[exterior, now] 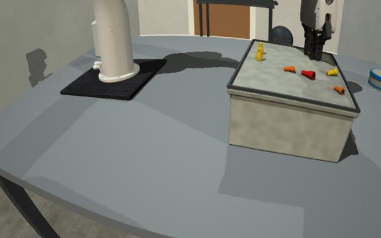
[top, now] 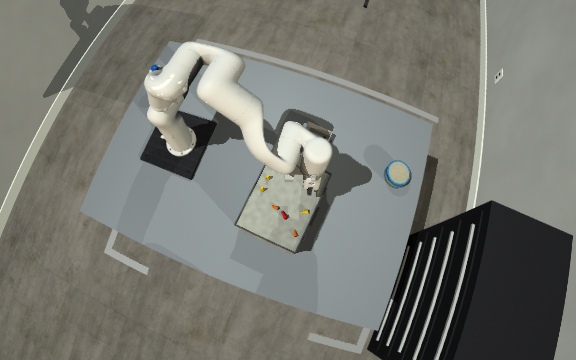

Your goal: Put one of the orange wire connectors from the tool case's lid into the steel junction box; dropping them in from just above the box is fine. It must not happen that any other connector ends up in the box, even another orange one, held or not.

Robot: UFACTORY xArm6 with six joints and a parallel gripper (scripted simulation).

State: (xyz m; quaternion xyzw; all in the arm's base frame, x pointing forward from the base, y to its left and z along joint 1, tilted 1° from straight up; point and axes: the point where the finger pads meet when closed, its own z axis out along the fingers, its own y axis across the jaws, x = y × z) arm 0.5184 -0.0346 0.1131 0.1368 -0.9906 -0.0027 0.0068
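Observation:
The tool case (top: 283,207) (exterior: 290,74) stands mid-table with its closed lid facing up. Two orange wire connectors lie loose on the lid, one near the middle (exterior: 289,69) (top: 275,207) and one near the front right edge (exterior: 339,90) (top: 295,233). My gripper (exterior: 315,55) (top: 309,187) points down at the lid's far right corner, fingers partly open and low over the lid. A third orange connector (exterior: 309,53) shows as a small orange patch at the fingertips, mostly hidden by them. The steel junction box (top: 320,131) sits behind the case, largely covered by my arm.
A red connector (exterior: 308,74) and yellow connectors (exterior: 259,52) (exterior: 332,72) also lie on the lid. A round blue-rimmed tin (top: 398,173) sits on the table to the right of the case. A black drawer cabinet (top: 473,285) stands beside the table. My base plate (top: 179,145) is at the left.

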